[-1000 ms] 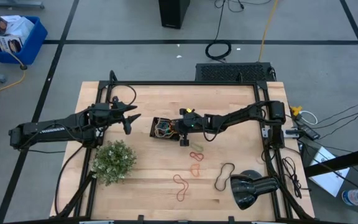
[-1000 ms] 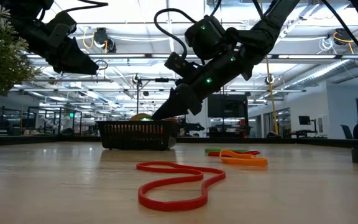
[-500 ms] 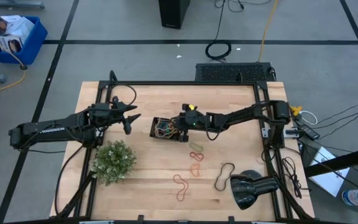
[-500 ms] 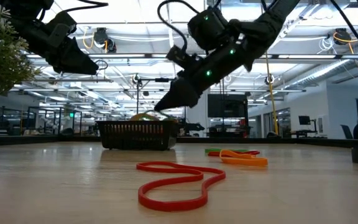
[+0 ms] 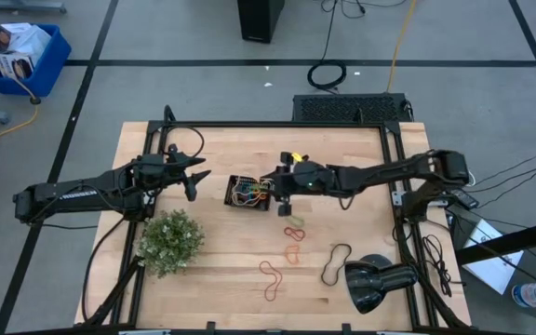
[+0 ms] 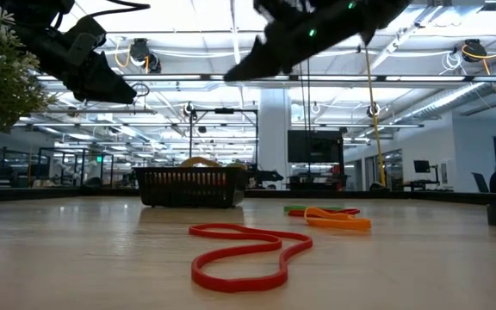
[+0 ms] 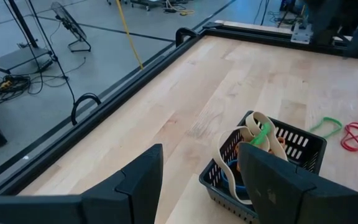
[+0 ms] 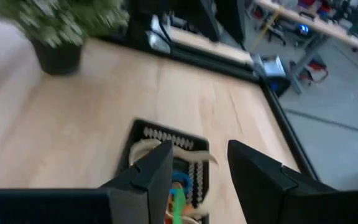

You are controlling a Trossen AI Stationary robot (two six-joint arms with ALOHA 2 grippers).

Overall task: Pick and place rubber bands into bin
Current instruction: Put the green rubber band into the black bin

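Note:
The black mesh bin [image 5: 246, 192] stands mid-table with several rubber bands in it; a tan one [image 7: 252, 126] and a green one [image 7: 263, 133] stick up over its rim. More rubber bands lie flat on the wood: green and red [image 5: 293, 226], orange [image 5: 293, 253], red [image 5: 270, 279] and black [image 5: 336, 263]. My right gripper [image 8: 201, 174] hangs open high above the bin's right end [image 6: 233, 76], with nothing between its fingers. My left gripper [image 5: 198, 179] waits open in the air left of the bin [image 7: 201, 180].
A potted green plant [image 5: 170, 242] stands near the front left, close to my left arm. A black lamp-like thing [image 5: 375, 284] lies at the front right. Black frame rails [image 5: 277, 126] run along the table's edges. Bare wood lies between the bin and the far rail.
My right gripper has risen from the bin's right end to well above it and drawn back a little toward the table's right edge, leaving with nothing in its fingers. The bin and the loose bands on the table have stayed put.

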